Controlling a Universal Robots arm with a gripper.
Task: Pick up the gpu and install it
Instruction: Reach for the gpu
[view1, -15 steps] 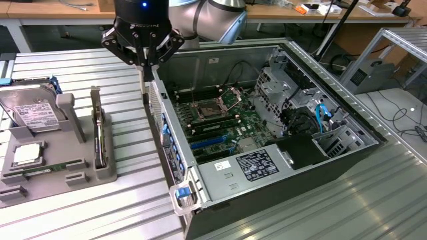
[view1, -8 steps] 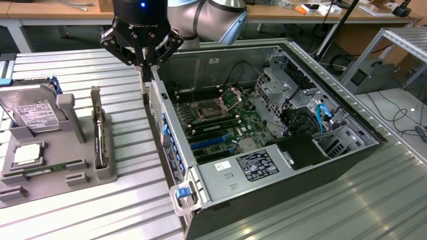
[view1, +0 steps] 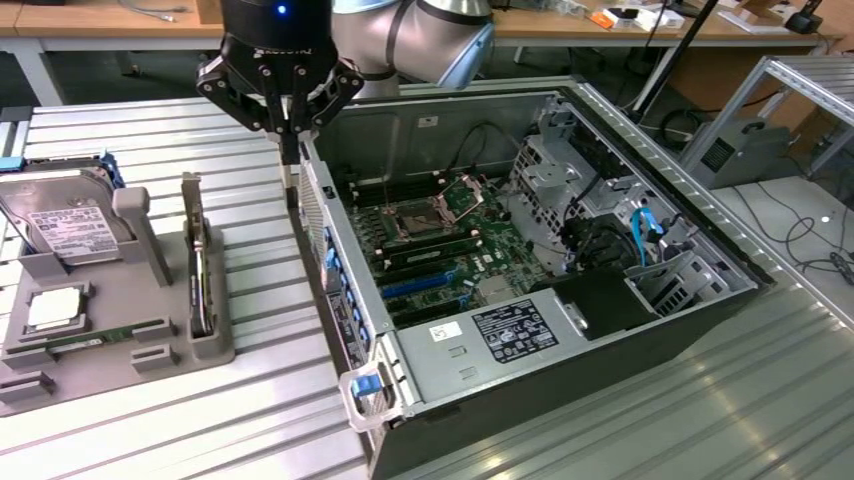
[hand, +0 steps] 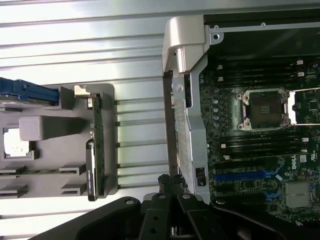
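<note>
Empty jaws shut together, hanging just beside outer wall of open grey metal computer case (view1: 414, 135). Thin dark gpu card (view1: 198, 265) upright on edge in grey plastic holder (view1: 200, 345), near case, untouched.

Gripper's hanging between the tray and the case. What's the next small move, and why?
Probably slide the gripper toward the exterior view's left until it is over the gpu. The card stands on edge in the gray tray, untouched, while the gripper is shut, empty, above the table strip beside the computer case.
</note>
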